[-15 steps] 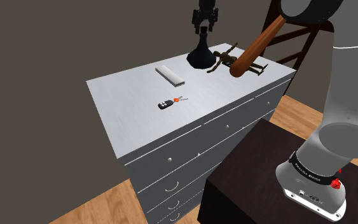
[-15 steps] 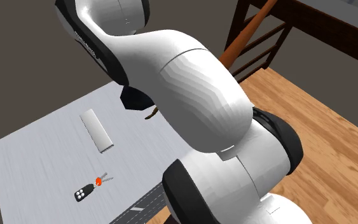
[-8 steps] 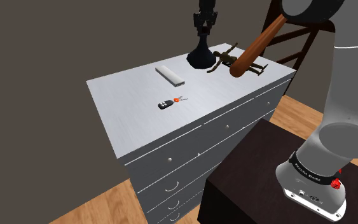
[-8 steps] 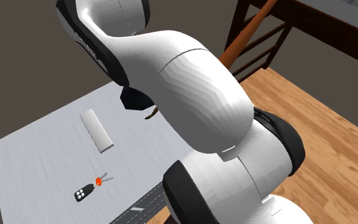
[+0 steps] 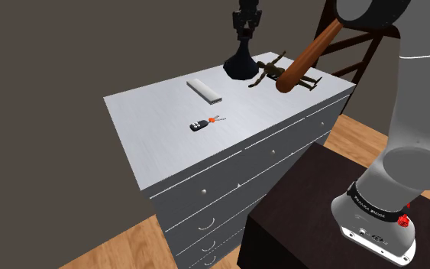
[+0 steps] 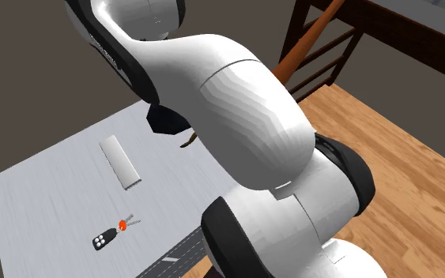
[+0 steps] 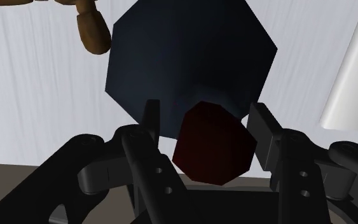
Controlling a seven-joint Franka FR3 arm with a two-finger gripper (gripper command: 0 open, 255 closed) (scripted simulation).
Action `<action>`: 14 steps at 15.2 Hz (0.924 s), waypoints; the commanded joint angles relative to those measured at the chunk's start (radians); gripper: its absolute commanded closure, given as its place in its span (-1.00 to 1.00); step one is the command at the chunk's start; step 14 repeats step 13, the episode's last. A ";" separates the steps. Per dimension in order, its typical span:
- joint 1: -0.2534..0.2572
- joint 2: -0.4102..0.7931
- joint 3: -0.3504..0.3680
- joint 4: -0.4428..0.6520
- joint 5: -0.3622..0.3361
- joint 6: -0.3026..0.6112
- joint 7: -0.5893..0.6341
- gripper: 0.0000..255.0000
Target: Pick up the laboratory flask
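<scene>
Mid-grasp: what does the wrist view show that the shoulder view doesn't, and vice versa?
Wrist view adds a dark red stopper between the black gripper's fingers, from above. Shoulder view adds the small black key fob with orange tag, the brown wooden bat, the grey chest's drawer fronts and the dark stand. Both share the dark cone-shaped flask, the flat white bar and the brown wooden figure.

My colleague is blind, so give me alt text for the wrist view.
Seen from above, a dark blue laboratory flask with a dark red top lies between the two fingers of the black tool, over a white surface. A brown wooden figure's limb and a white bar flank it.
</scene>
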 commanded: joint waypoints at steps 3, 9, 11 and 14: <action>-0.011 0.027 0.001 0.101 0.006 -0.072 0.003 1.00; -0.038 0.099 0.005 0.304 0.022 -0.202 0.010 1.00; -0.054 0.143 0.008 0.408 0.031 -0.261 0.015 1.00; -0.056 0.148 0.009 0.419 0.032 -0.267 0.015 1.00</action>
